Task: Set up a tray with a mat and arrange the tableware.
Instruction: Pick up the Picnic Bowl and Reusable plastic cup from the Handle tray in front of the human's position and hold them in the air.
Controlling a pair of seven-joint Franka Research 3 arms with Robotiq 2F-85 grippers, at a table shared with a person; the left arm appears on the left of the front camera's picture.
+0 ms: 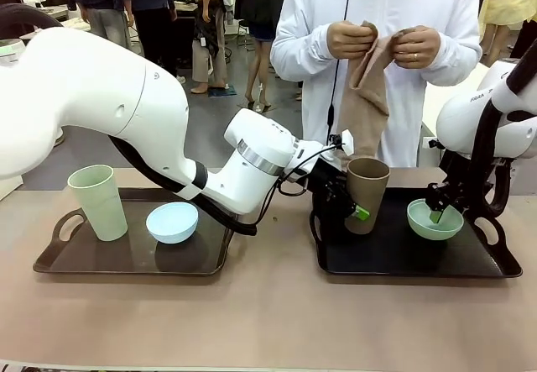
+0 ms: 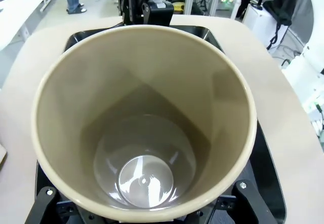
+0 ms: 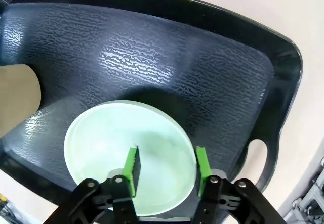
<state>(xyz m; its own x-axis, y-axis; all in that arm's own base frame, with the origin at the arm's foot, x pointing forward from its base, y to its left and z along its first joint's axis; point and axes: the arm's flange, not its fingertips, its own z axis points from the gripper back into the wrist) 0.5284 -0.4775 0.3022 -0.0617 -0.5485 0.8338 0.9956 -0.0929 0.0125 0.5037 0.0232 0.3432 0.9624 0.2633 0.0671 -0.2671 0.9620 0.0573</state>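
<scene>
My left gripper (image 1: 352, 212) reaches across to the right black tray (image 1: 403, 259) and is shut on the lower body of the brown cup (image 1: 367, 189). The left wrist view looks down into that cup (image 2: 144, 123). My right gripper (image 3: 167, 168) is still closing in on the wall of the mint green bowl (image 3: 101, 148), one green pad inside and one outside the rim. That bowl (image 1: 419, 221) rests on the same tray. The person holds a tan mat (image 1: 365, 95) in both hands above the far edge.
A second black tray (image 1: 109, 259) at the left carries a pale green cup (image 1: 99, 202) and a light blue bowl (image 1: 172, 222). My left arm spans the table's middle. Bare table lies along the near edge. People stand far behind.
</scene>
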